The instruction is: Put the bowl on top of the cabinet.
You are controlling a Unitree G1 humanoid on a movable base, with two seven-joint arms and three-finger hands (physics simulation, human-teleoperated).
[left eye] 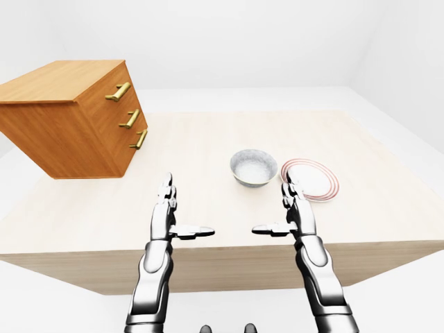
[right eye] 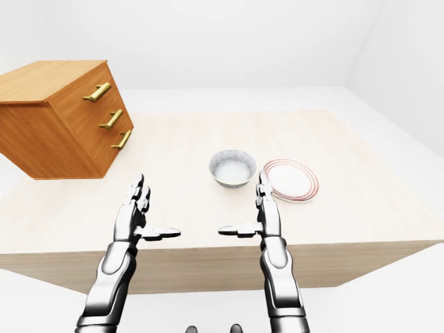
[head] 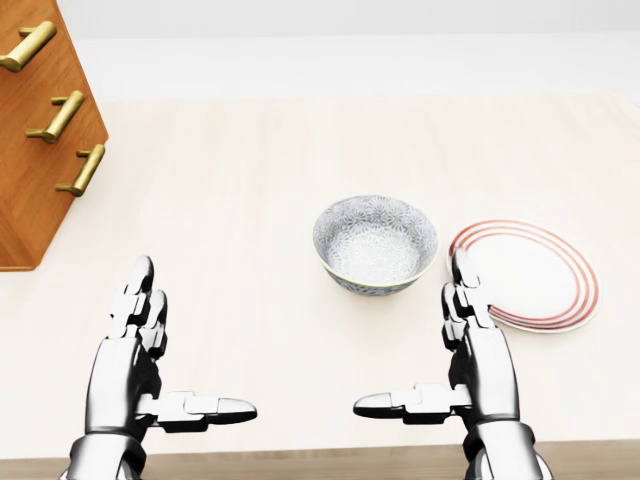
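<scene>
A grey patterned bowl [head: 375,243] stands upright on the pale wooden table [head: 250,200], right of centre in the head view. The wooden cabinet [left eye: 69,118] with three brass handles sits at the table's upper left, its flat top bare. My left hand [head: 165,355] hovers open low in the head view, well left of the bowl. Just below and right of the bowl, my right hand [head: 430,345] is open too, thumb pointing inward. Neither hand touches the bowl.
A white plate [head: 525,275] with red rim rings lies just right of the bowl, partly behind my right hand's fingertips [head: 462,268]. The table's near edge [left eye: 222,253] runs under my wrists. White floor and walls surround the table.
</scene>
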